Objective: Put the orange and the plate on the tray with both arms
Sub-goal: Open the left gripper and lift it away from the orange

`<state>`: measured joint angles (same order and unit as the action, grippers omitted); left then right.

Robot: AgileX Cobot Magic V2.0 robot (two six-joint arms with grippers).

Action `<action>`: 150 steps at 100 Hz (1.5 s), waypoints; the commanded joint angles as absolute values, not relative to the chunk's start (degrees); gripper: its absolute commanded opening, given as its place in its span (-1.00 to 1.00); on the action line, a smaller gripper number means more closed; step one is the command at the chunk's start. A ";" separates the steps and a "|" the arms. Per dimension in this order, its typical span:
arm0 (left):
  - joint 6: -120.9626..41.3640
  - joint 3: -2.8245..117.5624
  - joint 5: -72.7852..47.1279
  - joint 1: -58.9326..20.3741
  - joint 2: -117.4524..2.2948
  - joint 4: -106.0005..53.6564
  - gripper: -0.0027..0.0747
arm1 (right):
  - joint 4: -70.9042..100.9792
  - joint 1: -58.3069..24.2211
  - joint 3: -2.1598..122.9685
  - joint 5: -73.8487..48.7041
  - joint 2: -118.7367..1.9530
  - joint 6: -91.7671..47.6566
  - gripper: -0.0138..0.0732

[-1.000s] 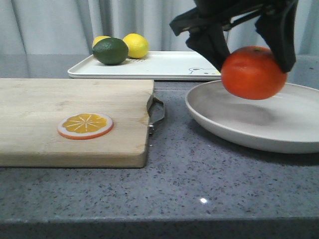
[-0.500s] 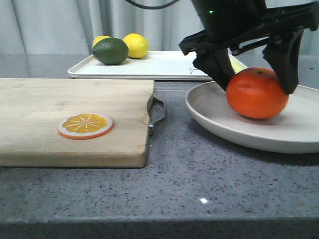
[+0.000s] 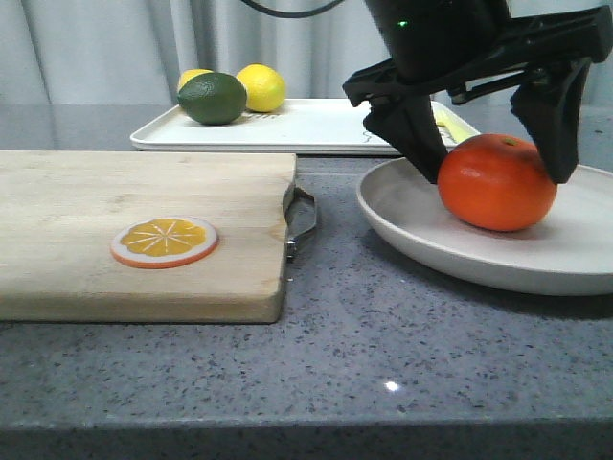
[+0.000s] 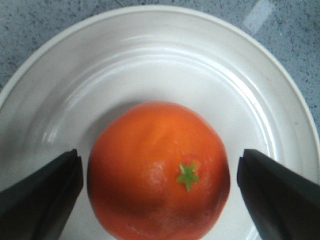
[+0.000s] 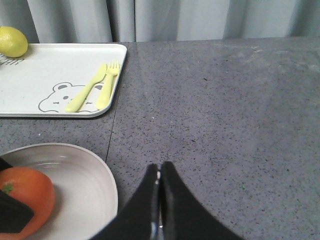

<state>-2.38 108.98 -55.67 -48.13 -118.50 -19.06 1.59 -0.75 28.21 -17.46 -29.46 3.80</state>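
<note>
My left gripper stands released around the orange; I'd lift straight up, clear of the plate.

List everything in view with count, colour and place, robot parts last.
orange: 1, bright orange, resting on the plate
plate: 1, off-white, on the counter right of the cutting board
tray: 1, white, at the back
lemons: 2, yellow, on the tray
lime: 1, dark green, on the tray
fork and spoon: 2, pale yellow, on the tray
cutting board: 1, wood, left
orange slice: 1, on the cutting board
left gripper: open, straddling the orange
right gripper: shut, empty
</note>
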 commanded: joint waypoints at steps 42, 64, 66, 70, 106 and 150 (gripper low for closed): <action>-2.48 114.30 -62.27 -48.05 -113.93 -17.83 0.60 | 1.30 -0.54 30.32 -14.29 -30.01 4.03 -0.84; -3.32 114.30 -59.61 -47.54 -109.06 -17.32 0.25 | 1.30 -0.54 30.32 -13.87 -30.01 4.03 -0.84; -3.32 114.19 -59.61 -47.43 -108.66 -17.32 0.22 | 1.30 -0.54 30.32 -13.87 -30.01 4.03 -0.84; -3.32 114.07 -59.61 -47.08 -107.75 -17.17 0.15 | 1.30 -0.54 30.32 -13.93 -30.01 4.03 -0.84; -3.53 96.37 -47.14 -43.68 -93.67 -16.81 -0.32 | 1.30 -0.54 30.32 -16.04 -30.01 4.03 -0.84; -3.53 69.38 -30.77 -42.16 -69.70 -13.93 -0.45 | 1.30 -0.54 30.32 -20.81 -30.01 3.97 -0.84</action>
